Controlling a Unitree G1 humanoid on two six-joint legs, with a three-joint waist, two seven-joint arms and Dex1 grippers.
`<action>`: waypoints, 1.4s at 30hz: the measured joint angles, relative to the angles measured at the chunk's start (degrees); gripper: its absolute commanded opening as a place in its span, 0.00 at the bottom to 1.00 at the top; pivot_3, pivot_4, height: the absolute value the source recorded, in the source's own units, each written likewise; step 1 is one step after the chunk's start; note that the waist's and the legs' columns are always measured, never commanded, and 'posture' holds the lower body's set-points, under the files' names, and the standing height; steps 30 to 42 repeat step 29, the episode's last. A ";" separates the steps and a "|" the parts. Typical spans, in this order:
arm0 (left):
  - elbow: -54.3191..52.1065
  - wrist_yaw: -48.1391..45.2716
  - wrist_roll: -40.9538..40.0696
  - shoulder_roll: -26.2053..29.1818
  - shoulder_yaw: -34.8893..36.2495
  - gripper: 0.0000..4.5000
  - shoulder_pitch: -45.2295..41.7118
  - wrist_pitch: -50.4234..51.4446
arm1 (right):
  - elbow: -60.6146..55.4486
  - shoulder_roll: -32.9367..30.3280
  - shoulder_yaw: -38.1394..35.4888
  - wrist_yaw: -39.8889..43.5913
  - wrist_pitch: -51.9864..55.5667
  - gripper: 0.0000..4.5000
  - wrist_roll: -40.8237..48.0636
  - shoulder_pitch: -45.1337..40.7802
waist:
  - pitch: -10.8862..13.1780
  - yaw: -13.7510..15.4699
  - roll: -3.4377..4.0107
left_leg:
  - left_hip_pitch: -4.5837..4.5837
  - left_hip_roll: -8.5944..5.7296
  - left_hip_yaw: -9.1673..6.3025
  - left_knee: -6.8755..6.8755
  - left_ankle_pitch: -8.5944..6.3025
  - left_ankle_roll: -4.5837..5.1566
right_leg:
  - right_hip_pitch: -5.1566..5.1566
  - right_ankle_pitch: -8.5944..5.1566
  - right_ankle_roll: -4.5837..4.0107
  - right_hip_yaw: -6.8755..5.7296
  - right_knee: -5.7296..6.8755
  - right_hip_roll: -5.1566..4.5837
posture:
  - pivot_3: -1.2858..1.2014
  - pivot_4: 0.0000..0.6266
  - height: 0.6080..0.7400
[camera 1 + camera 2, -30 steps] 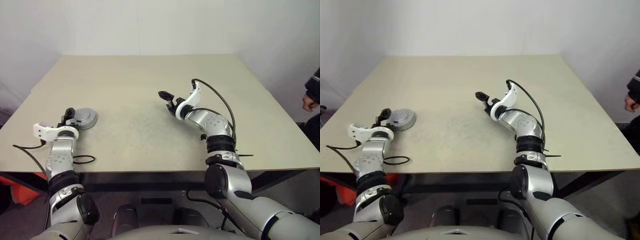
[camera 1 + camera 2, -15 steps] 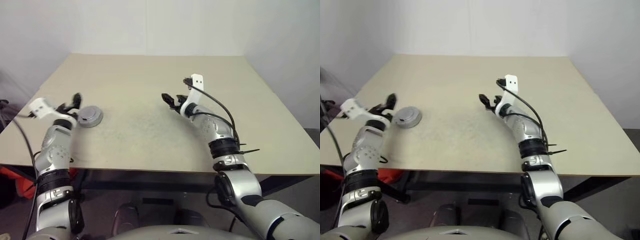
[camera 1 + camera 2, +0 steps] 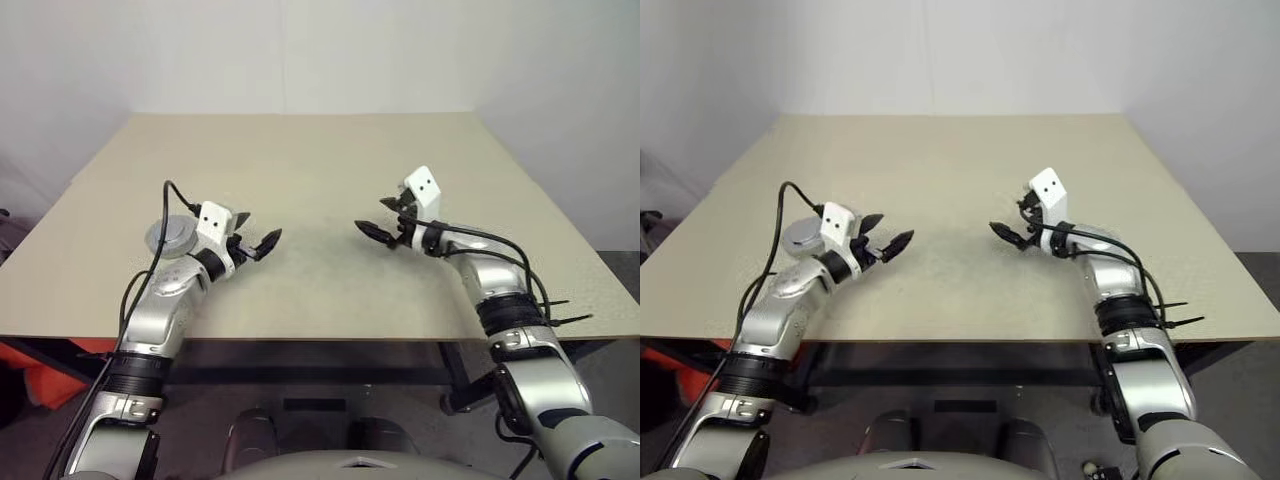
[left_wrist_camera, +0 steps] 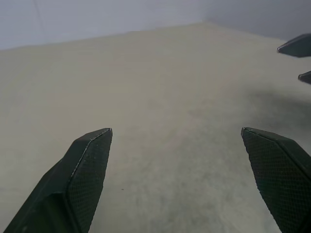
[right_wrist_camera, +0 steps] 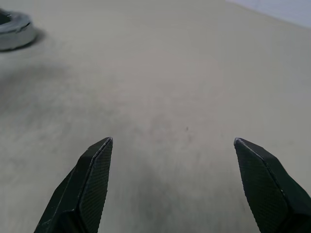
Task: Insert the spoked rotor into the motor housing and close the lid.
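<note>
The motor housing is a squat round silver piece on the table's left side, partly hidden behind my left wrist; it also shows in the right wrist view. I cannot tell the lid apart from its top. The spoked rotor is out of view. My left gripper hovers open to the right of the housing, apart from it, nothing between its fingers. My right gripper is open and empty too, facing the left one across the table's middle; its fingertips show in the left wrist view.
The beige table stretches bare behind and between the grippers. Cables loop from both wrists. A pale wall stands behind the table's far edge.
My left gripper left the housing's side, swung right toward the middle and rolled over. My right gripper shifted right and rolled as well. Both stayed open. The camera view also shifted.
</note>
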 measured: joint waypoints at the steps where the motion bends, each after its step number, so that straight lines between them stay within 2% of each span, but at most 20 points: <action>1: 0.71 -0.13 0.57 -0.39 -0.07 0.99 -0.12 -0.46 | -0.17 -0.41 -0.01 1.22 -0.17 1.00 0.05 0.54 | 0.00 -0.04 0.00 | 0.06 0.00 0.00 0.00 0.00 0.00 | 0.04 0.00 0.00 0.00 0.00 0.00 | 0.52 0.00 1.00; 14: 6.67 -1.14 5.18 -3.33 -0.35 0.99 -4.37 -4.58 | -3.52 -1.30 -0.21 3.03 -1.07 1.00 -0.49 5.15 | 0.00 -0.06 0.00 | 0.01 -0.01 0.01 0.00 -0.05 0.13 | 0.02 -0.01 -0.03 0.00 -0.03 -0.01 | 0.52 0.00 1.00; 27: 8.26 -1.21 7.52 -5.85 -0.44 0.99 -4.88 -6.34 | -5.32 -0.48 -0.55 -0.33 -0.86 1.00 -0.53 6.65 | 0.00 -0.05 0.00 | 0.02 0.00 0.01 0.00 -0.05 0.13 | 0.02 -0.01 -0.02 -0.01 -0.04 -0.01 | 0.52 0.00 1.00; 42: 8.10 -1.15 7.79 -5.85 -0.41 0.99 -4.63 -6.42 | -5.32 -0.48 -0.55 -0.64 -0.88 1.00 -0.53 7.04 | 0.00 -0.05 0.00 | 0.02 -0.01 0.01 0.00 -0.05 0.13 | 0.02 -0.01 -0.02 -0.01 -0.04 -0.01 | 0.52 0.00 1.00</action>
